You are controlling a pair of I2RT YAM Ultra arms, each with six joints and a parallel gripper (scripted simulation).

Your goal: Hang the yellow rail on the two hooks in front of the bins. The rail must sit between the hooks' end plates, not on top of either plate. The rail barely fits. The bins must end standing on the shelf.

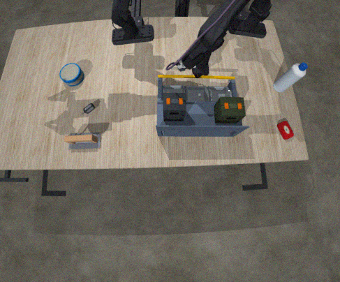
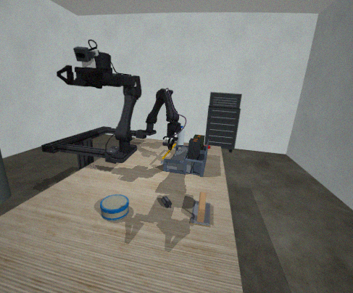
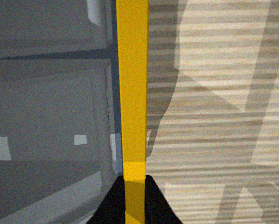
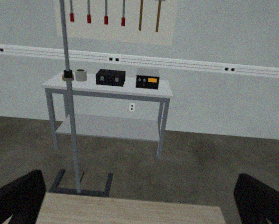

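The yellow rail lies along the twelve o'clock edge of the shelf in the top view, gripped by the closed left pincer, which points down. The right pincer is wide open, raised, and empty.

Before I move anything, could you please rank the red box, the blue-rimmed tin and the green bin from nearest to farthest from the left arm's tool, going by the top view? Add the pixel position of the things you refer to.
1. Green bin (image 1: 230,113), on the shelf.
2. Red box (image 1: 285,130), near the table's right edge.
3. Blue-rimmed tin (image 1: 71,74) (image 2: 114,207), toward the table's left.
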